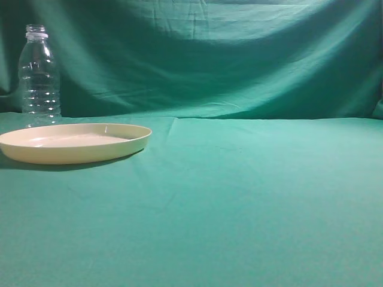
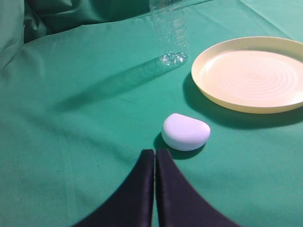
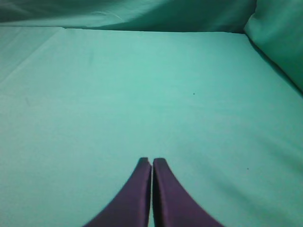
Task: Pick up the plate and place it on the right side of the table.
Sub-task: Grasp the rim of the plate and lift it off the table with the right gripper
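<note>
The pale cream-yellow plate lies flat on the teal-green table at the left of the exterior view. It also shows in the left wrist view at the upper right, empty. My left gripper is shut and empty, above the cloth, well short of the plate and just short of a white rounded object. My right gripper is shut and empty over bare table cloth. Neither gripper shows in the exterior view.
A clear ribbed plastic bottle stands upright behind the plate; its base shows in the left wrist view. A small white rounded object lies on the cloth between my left gripper and the plate. A draped green backdrop closes the back.
</note>
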### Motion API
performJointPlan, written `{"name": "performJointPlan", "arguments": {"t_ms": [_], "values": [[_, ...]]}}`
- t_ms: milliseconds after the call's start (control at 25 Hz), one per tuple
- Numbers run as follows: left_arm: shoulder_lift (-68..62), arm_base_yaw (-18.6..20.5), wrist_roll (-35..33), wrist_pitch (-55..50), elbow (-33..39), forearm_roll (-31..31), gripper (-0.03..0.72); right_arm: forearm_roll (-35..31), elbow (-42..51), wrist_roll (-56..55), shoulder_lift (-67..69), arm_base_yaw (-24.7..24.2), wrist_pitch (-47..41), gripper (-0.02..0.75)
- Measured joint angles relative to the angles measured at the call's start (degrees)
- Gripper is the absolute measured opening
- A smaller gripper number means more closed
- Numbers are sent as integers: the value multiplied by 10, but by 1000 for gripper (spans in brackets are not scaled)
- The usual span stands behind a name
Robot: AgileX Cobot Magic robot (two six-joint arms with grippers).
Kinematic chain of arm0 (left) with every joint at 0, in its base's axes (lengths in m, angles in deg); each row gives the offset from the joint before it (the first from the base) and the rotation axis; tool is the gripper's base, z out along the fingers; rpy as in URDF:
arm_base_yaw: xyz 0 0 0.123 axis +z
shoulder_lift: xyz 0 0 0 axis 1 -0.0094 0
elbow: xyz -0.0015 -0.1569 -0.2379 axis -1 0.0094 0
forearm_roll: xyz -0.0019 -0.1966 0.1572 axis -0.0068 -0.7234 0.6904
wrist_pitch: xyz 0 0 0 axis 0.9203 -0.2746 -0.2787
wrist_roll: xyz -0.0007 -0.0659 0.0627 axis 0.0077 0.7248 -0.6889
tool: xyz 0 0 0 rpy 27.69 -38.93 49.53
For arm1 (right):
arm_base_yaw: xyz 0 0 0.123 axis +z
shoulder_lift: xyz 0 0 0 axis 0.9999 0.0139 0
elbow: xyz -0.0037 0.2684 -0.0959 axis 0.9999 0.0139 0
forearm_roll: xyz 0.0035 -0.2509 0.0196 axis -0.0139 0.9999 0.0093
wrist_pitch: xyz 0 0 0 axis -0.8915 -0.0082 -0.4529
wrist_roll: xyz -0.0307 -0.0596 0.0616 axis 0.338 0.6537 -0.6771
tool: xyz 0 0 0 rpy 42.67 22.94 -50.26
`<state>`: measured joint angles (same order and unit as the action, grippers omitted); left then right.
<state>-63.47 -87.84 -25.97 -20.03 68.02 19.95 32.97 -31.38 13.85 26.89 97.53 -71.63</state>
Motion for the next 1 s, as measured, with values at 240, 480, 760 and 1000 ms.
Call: {"name": "performJointPlan", "arguments": {"t_ms": [240, 480, 760, 1000], "values": [[0, 0, 0, 0, 0, 0, 0, 0, 0, 0, 0, 0, 0, 0], [0, 0, 0, 0, 0, 0, 0, 0, 0, 0, 0, 0, 0, 0], [0, 0, 0, 0, 0, 0, 0, 0, 1, -1, 0, 0, 12, 0], [0, 0, 0, 0, 0, 0, 0, -26, 1, -30, 0, 0, 216, 0]]}}
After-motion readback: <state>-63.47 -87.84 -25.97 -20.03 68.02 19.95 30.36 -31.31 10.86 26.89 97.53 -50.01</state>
